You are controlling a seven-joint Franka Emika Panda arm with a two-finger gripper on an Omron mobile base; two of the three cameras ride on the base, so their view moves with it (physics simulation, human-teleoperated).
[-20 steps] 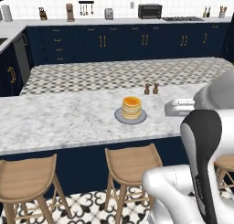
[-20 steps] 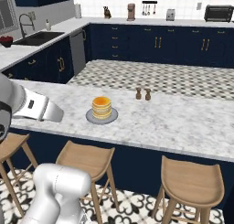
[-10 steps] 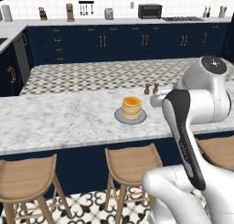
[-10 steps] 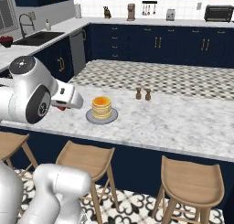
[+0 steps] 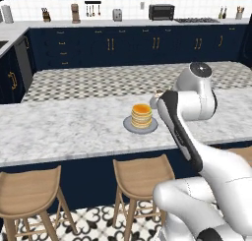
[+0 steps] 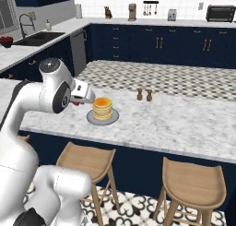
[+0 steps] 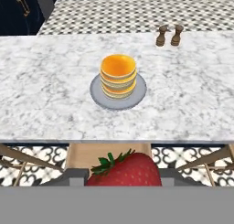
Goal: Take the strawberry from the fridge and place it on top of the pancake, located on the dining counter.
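In the hand view the red strawberry (image 7: 123, 169), green leaves on top, sits between the fingertips of my gripper (image 7: 123, 176), which is shut on it. Ahead of it the golden pancake (image 7: 118, 73) stack stands on its round grey plate (image 7: 139, 94) on the marble dining counter (image 7: 45, 95). From the right base view my gripper (image 6: 86, 98) hovers just left of the pancake (image 6: 102, 108), high above the dining counter (image 6: 175, 123). In the left base view my arm's forearm stands right of the pancake (image 5: 141, 115). The fridge is out of view.
Two small brown shakers (image 7: 168, 35) stand on the counter beyond the plate. Wooden stools (image 5: 142, 173) (image 6: 90, 160) line the counter's near side. Navy cabinets (image 5: 113, 48) with appliances run along the back wall, and a sink (image 6: 39, 36) lies at the left.
My arm has swung in over the counter, bringing the hand with the strawberry from the counter's edge to high up in front of the pancake stack. The pancake and plate have not moved.
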